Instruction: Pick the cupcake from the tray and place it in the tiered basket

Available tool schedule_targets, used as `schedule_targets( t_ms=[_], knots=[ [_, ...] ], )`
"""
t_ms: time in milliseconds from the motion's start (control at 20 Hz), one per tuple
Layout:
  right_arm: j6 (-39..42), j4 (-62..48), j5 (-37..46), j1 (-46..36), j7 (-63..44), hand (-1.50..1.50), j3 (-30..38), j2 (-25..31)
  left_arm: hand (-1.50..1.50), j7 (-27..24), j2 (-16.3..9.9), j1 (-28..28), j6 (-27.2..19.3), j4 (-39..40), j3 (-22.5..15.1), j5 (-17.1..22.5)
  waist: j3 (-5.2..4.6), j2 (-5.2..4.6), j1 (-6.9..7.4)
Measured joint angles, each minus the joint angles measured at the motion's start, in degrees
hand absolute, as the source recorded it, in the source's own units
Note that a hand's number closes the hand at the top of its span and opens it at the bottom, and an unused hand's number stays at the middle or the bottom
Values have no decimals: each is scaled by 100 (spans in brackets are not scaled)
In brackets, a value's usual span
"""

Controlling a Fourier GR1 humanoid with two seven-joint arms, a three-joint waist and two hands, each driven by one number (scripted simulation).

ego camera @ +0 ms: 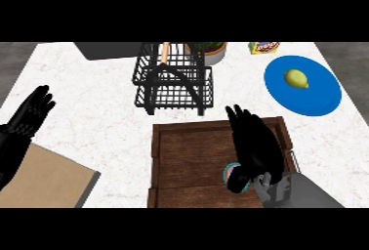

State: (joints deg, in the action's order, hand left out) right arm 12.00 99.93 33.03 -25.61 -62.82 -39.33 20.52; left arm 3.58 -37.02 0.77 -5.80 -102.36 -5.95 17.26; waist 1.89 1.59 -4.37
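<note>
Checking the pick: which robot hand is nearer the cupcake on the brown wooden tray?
Right. The right robot hand is over the cupcake, mostly hiding it; the left robot hand rests open at the counter's far left.

We find no legible text on the counter: a small yellow box [264, 47] at the far edge carries a blue-and-red printed label, but its lettering cannot be read.

**Item count, counter top**

Counted: one tray [189, 146]; one basket [173, 80]; one cupcake [232, 171], mostly hidden; one plate [317, 100]; one lemon [297, 78]; one plant pot [213, 51]; one small box [264, 47]; two hands [252, 141] [32, 110].
</note>
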Motion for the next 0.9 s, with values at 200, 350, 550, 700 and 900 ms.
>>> schedule_targets(
  t_ms=[200, 350, 550, 700, 900],
  knots=[
    [59, -73, 112, 184, -155, -150, -62, -1, 0, -62, 47, 22, -36, -24, 14, -38, 0, -25, 21],
    [85, -39, 117, 372, -202, -150, -43, -18, 0, -118, 115, 34, -62, -58, -1, -68, 4, -31, 29],
    [62, -36, 247, 566, -190, -150, -83, -135, 0, -141, 166, -37, -88, -26, -54, -156, 22, -50, 27],
    [45, -59, 386, 702, -163, -150, -83, -145, 0, -183, 193, -53, -88, -22, -77, -206, 28, -54, 38],
    [4, -142, 542, 909, -148, -150, -12, -174, 0, -217, 229, -47, -109, -29, -86, -253, 34, -63, 43]
  ],
)
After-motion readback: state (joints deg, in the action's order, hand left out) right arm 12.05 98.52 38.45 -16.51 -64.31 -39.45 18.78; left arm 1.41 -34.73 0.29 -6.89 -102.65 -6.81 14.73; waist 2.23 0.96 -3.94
